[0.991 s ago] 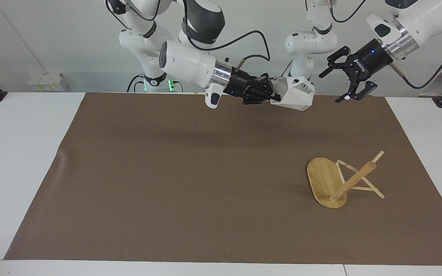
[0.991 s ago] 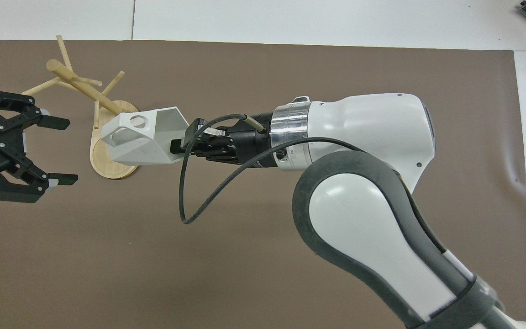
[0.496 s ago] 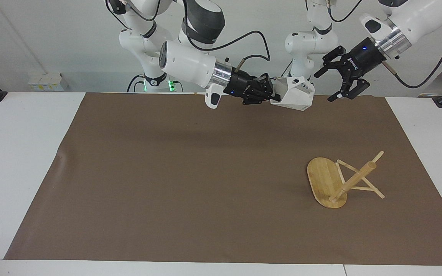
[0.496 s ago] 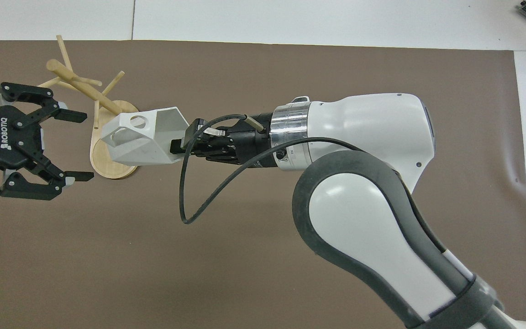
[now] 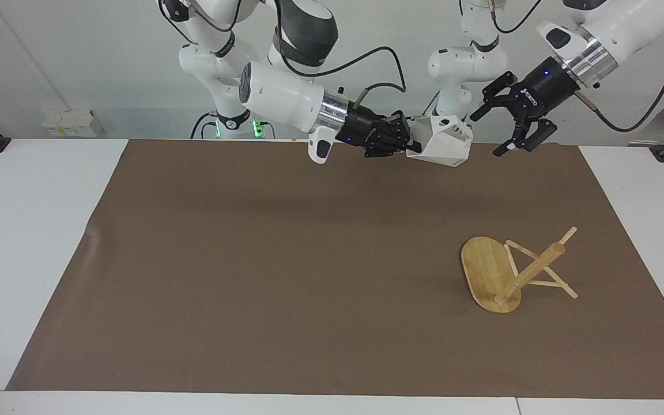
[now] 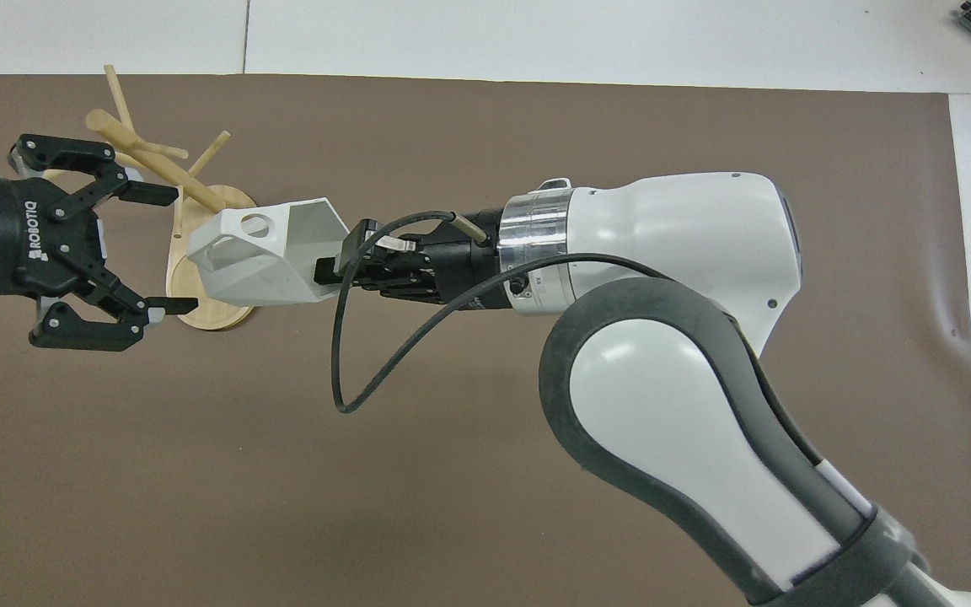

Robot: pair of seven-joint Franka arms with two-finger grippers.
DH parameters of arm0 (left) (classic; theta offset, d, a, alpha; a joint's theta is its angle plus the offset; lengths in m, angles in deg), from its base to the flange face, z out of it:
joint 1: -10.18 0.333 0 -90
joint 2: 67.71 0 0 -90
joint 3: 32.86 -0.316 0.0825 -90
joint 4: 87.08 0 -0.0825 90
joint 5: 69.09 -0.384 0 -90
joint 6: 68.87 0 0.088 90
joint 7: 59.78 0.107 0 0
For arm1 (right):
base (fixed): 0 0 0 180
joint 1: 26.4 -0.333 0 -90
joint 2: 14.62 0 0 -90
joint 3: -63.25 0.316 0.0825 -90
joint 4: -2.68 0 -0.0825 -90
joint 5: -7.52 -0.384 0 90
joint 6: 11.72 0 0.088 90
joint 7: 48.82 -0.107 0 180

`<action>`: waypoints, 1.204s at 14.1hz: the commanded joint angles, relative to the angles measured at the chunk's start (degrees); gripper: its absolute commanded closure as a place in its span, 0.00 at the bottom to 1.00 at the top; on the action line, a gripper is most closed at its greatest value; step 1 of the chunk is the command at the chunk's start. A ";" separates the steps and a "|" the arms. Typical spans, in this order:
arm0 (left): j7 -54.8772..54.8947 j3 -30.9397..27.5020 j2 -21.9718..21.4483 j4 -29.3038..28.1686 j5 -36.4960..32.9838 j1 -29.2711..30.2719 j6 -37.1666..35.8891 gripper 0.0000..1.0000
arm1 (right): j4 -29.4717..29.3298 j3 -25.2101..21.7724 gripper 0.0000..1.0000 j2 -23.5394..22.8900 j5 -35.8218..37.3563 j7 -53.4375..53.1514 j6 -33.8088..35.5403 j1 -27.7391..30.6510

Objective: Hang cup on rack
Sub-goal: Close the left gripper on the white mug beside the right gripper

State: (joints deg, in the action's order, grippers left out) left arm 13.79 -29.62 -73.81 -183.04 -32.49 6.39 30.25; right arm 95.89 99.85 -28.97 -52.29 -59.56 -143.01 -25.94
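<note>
The small matte white faceted cup (image 5: 442,140) is held clear of the tabletop, clamped at its rim end by the right gripper (image 5: 408,140), whose fingers are closed on the cup wall. The cup is carried on its side above the left part of the brown mat (image 5: 263,271), handle end pointing toward the left arm's end of the table.

The light bamboo rack (image 5: 510,272) is standing. It is seen upright on the mat, its oval base (image 6: 211,314) flat and its round post (image 5: 531,272) and thin pegs (image 5: 552,284) rising above it, toward the left arm's end of the table, near the mat edge farthest from the robots.

The left gripper (image 5: 512,125) is held in the air beside the cup, jaws spread wide, gripping nothing.

Status is judged as follows: pickup is done; hanging is not. A handover appears to be required before a peg can be used.

Most of the mat is bare, so room for travel is ample. The gap between the two grippers is small, and contact there should be guarded against.
</note>
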 commanded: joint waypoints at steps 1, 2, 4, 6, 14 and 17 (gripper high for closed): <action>-2.02 -0.33 -1.10 -3.07 -0.64 -2.01 2.64 0.00 | -0.05 0.58 1.00 -0.15 -0.65 -0.07 0.60 0.51; -2.46 -0.33 -1.53 -4.39 -0.73 -2.10 3.35 0.00 | -0.05 0.58 1.00 -0.15 -0.65 -0.07 0.60 0.51; -2.99 -0.25 -1.80 -6.16 -0.82 -2.10 3.97 0.00 | -0.05 0.58 1.00 -0.15 -0.65 -0.07 0.69 0.60; -3.08 -0.25 -1.98 -7.21 -0.82 -2.10 4.06 0.00 | -0.05 0.58 1.00 -0.15 -0.65 -0.07 0.78 0.60; -4.23 0.28 -1.28 -8.98 -0.04 -2.63 6.96 0.00 | -0.05 0.49 1.00 -0.15 -0.65 -0.16 0.87 0.51; -4.05 0.54 -1.19 -8.89 1.55 -2.71 7.05 0.00 | 0.31 0.58 1.00 -0.06 -0.57 -0.16 0.78 0.51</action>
State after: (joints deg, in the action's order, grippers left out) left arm 10.34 -28.97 -73.87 -190.63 -32.10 4.42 35.89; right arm 96.01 99.85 -29.03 -52.29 -59.56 -142.82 -25.96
